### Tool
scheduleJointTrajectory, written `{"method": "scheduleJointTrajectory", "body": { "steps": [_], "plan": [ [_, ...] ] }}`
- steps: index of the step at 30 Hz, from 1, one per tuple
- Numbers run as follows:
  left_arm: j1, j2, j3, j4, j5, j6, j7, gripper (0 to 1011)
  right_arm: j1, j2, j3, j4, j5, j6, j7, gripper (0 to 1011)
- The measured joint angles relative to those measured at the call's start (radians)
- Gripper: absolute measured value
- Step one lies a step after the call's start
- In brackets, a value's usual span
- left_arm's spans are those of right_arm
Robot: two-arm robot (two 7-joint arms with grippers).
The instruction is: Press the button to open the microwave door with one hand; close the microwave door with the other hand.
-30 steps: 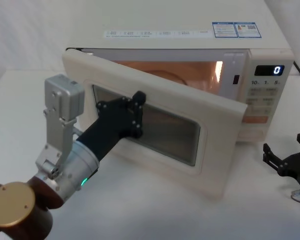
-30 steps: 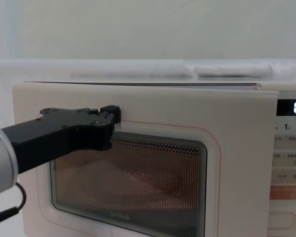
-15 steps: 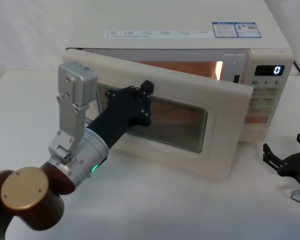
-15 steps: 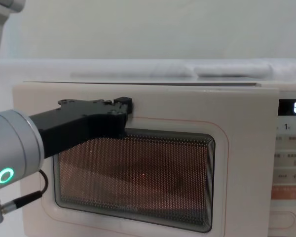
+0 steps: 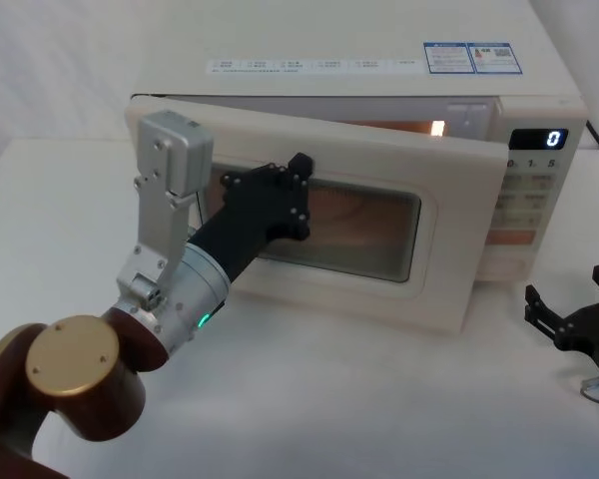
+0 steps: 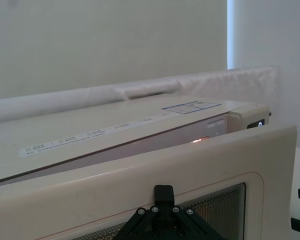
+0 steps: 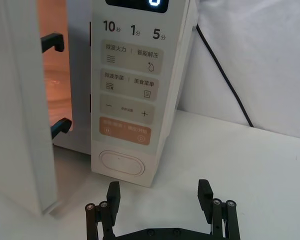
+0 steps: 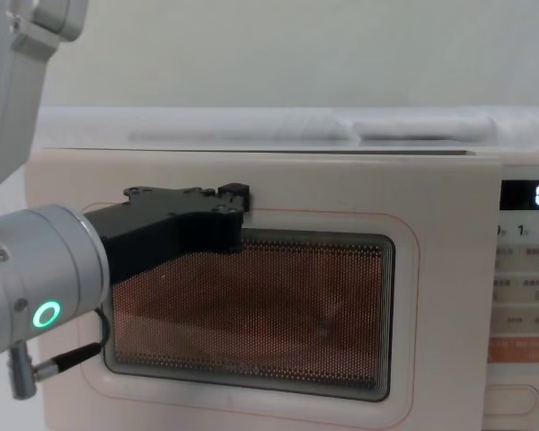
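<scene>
The microwave door [image 5: 449, 239] stands ajar by a narrow angle, hinged at the left of the microwave [image 5: 379, 75], with its free edge forward of the control panel and the lit cavity visible through the gap. The latch hooks on the door edge have not entered their slots.

The left gripper [image 5: 285, 195] bears against the door's outer face at the upper middle part of the window. Whether its fingers are together or apart cannot be told, as they lie flat against the panel. The contact point sits about midway between the hinge side and the free edge.

Risks, as judged from this position:
- Pushing near the middle of the door gives only fair leverage. The door may stop short of latching, leaving the task unfinished.
- The gripper may slide across the smooth window, since nothing grips the door.
- A hard push may shift the whole microwave back along the counter [image 5: 40, 200] rather than seat the latch.

The button [image 7: 121, 163] lies at the foot of the control panel, untouched at present. The right gripper [image 7: 160, 197] rests on the counter in front of the panel, near the button, fingers apart and holding nothing. It is clear of the door's swing.
</scene>
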State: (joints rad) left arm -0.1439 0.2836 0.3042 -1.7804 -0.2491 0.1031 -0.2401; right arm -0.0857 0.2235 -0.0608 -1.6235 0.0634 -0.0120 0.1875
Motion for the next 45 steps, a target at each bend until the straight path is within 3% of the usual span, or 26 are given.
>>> {"method": "scheduleJointTrajectory", "body": {
  "steps": [20,45],
  "plan": [
    [-0.043,-0.058,-0.005,0.063,0.043,0.014,0.028,0,0.000,0.000,0.000,0.000,0.000,0.000,0.000,1002],
    [-0.059,-0.093,-0.018,0.089,0.054,0.004,0.029,0,0.000,0.000,0.000,0.000,0.000,0.000,0.000,1002]
  ]
}}
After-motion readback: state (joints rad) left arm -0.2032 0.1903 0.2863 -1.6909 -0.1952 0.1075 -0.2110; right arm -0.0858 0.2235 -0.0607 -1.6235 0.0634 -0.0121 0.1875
